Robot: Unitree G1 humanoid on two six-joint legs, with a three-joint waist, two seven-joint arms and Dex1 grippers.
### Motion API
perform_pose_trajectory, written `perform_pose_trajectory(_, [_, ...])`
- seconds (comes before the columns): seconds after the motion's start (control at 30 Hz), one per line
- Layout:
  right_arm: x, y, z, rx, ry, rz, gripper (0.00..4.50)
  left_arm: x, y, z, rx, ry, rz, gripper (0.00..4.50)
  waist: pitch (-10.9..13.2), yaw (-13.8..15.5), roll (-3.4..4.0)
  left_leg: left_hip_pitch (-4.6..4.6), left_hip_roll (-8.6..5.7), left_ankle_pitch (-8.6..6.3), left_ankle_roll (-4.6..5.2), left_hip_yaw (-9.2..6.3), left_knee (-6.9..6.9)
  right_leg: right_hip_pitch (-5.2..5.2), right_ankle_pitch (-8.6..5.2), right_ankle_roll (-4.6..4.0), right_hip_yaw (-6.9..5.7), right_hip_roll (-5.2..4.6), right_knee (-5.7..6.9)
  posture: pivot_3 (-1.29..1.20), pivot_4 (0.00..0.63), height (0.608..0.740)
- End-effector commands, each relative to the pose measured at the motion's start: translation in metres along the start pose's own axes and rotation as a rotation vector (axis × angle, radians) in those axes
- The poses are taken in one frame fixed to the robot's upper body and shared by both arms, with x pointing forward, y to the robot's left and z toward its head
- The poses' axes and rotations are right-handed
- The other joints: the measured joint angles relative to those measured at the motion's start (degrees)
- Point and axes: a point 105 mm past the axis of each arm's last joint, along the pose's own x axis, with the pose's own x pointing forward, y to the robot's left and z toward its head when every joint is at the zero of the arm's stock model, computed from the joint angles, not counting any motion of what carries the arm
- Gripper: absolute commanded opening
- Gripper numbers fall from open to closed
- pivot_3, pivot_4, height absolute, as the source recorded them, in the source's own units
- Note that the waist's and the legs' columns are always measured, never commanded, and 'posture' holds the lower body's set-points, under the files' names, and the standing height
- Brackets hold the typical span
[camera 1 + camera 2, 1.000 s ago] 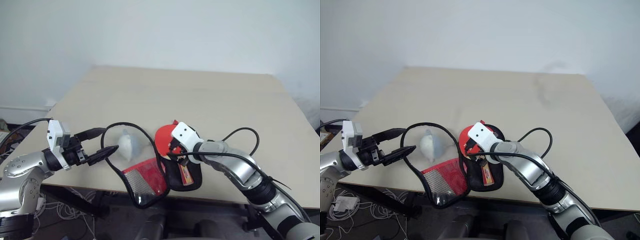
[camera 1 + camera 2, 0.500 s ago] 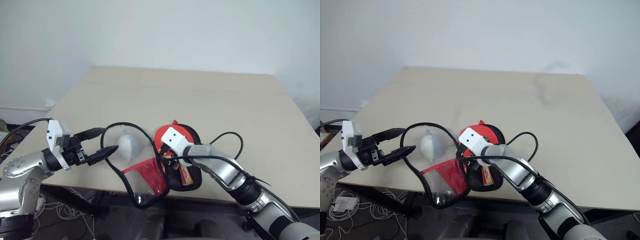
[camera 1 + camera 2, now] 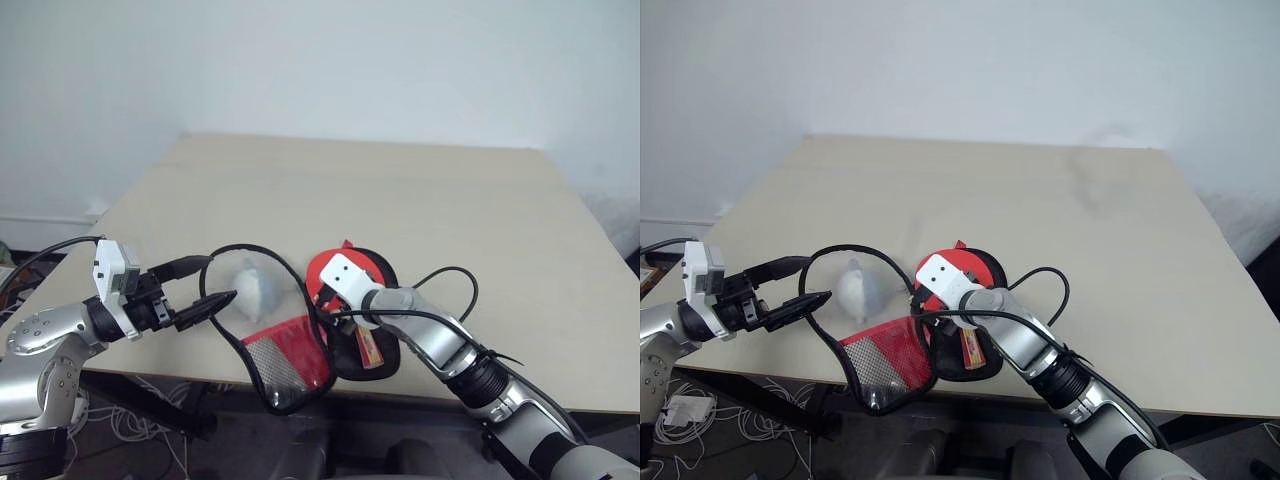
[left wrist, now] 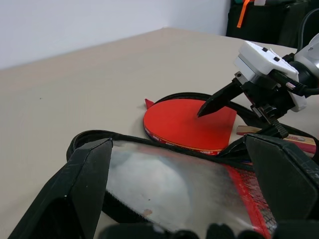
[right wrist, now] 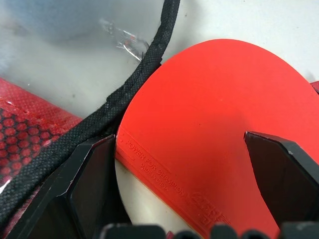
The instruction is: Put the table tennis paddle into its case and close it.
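Currently, on a beige bench [image 3: 420,200] against a white wall, the items are lying as follows.

Case [image 3: 285,350]: a black and red pouch, sitting open near the bench's front edge. Its red flap with the mesh panel is hanging toward the robot, past the edge, while its black zipper rim [image 3: 255,250] is looping up and round to the left. The lower half is lying flat on the bench.

Paddle [image 3: 322,270]: resting on the lower half of the case, red face up, with the handle [image 3: 368,345] pointing toward the front edge. In the right wrist view the red face [image 5: 214,124] is lying just beside the black rim, which is crossing along its edge.

Rounded thing [image 3: 248,285]: whitish and light blue, showing through the clear window of the flap inside the loop of the rim, just left of the paddle.

Left gripper [image 3: 205,285]: held level at the left of the case, fingers spread, pointing toward the rim. The lower finger tip is sitting right at the rim; whether it is touching cannot be told. In the left wrist view the mesh flap [image 4: 169,189] is lying between the fingers.

Right gripper [image 4: 204,110]: fingers spread, angling down over the paddle's face, one finger tip coming right at the red rubber. It is holding nothing.
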Motion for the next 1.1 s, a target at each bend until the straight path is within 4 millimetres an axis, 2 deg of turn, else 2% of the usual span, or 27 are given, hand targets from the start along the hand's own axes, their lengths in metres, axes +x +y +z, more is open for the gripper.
perform_pose_trajectory(0.03, [-0.008, -0.025, 0.01, -0.009, -0.037, -0.085, 4.46, -0.002, 0.002, 0.012, 0.052, -0.016, 0.01, 4.5, 0.0, 0.0, 0.0, 0.0, 0.02, 0.0, -0.01, 0.0, 0.0, 0.0, 0.01, -0.01, 0.0, 0.01, 0.0, 0.0, 0.0, 0.707])
perform_pose_trajectory(0.27, [-0.014, -0.038, 0.003, 0.005, -0.018, -0.117, 4.46, -0.003, 0.003, 0.012, 0.053, -0.015, 0.012, 4.5, 0.0, 0.02, 0.0, 0.02, 0.03, 0.0, -0.01, 0.01, 0.0, 0.0, 0.02, -0.03, 0.0, 0.01, 0.0, 0.0, 0.0, 0.707])
perform_pose_trajectory(0.5, [-0.015, -0.03, 0.009, 0.024, -0.035, -0.094, 4.46, -0.003, 0.003, 0.012, 0.055, -0.013, 0.012, 4.5, 0.0, -0.01, -0.01, 0.02, 0.04, 0.0, -0.01, 0.02, 0.0, 0.0, 0.02, -0.04, 0.02, 0.01, 0.0, 0.0, 0.0, 0.707])
perform_pose_trajectory(0.6, [-0.016, -0.02, 0.02, 0.055, -0.079, -0.038, 4.46, -0.002, 0.004, 0.012, 0.055, -0.012, 0.012, 4.5, 0.0, -0.02, -0.01, 0.02, 0.05, 0.0, -0.01, 0.02, 0.0, -0.01, 0.03, -0.05, 0.03, 0.02, 0.0, 0.0, 0.0, 0.707])
perform_pose_trajectory(0.7, [-0.025, -0.005, 0.043, 0.125, -0.186, 0.085, 4.46, -0.002, 0.005, 0.012, 0.056, -0.012, 0.011, 4.5, 0.0, -0.03, 0.0, 0.02, 0.06, 0.0, -0.01, 0.02, -0.01, -0.01, 0.03, -0.05, 0.03, 0.03, 0.0, 0.0, 0.0, 0.707])
perform_pose_trajectory(0.83, [-0.045, -0.004, 0.064, 0.186, -0.278, 0.184, 4.46, -0.002, 0.005, 0.014, 0.057, -0.013, 0.007, 4.5, 0.0, -0.04, 0.0, 0.04, 0.1, 0.0, -0.02, 0.02, -0.02, -0.01, 0.04, -0.05, 0.02, 0.04, 0.0, 0.0, 0.0, 0.707])
perform_pose_trajectory(0.9, [-0.059, -0.011, 0.071, 0.195, -0.325, 0.22, 4.46, -0.003, 0.006, 0.016, 0.06, -0.015, 0.006, 4.5, 0.0, 0.1, 0.0, 0.04, 0.08, 0.0, -0.02, 0.02, -0.01, 0.0, 0.04, -0.05, 0.02, 0.03, -0.01, 0.0, 0.0, 0.707])
perform_pose_trajectory(1.0, [-0.075, -0.023, 0.071, 0.192, -0.355, 0.236, 4.46, -0.006, 0.007, 0.019, 0.064, -0.017, 0.003, 4.5, -0.02, 0.17, -0.03, 0.03, 0.08, 0.0, -0.02, 0.03, -0.01, 0.01, 0.04, -0.05, 0.01, 0.02, -0.05, 0.0, 0.0, 0.707])
perform_pose_trajectory(1.07, [-0.083, -0.036, 0.063, 0.192, -0.355, 0.219, 4.46, -0.009, 0.007, 0.021, 0.064, -0.016, 0.002, 4.5, -0.02, 0.12, -0.03, 0.04, 0.1, -0.01, -0.02, 0.05, -0.03, 0.0, 0.03, -0.06, 0.02, 0.0, -0.05, 0.0, 0.0, 0.707])
perform_pose_trajectory(1.1, [-0.09, -0.053, 0.052, 0.204, -0.35, 0.188, 4.46, -0.013, 0.009, 0.023, 0.062, -0.016, 0.008, 4.5, -0.01, 0.12, -0.02, 0.04, 0.11, -0.01, -0.02, 0.06, -0.04, -0.01, 0.03, -0.06, 0.03, 0.0, -0.05, 0.0, 0.0, 0.707])
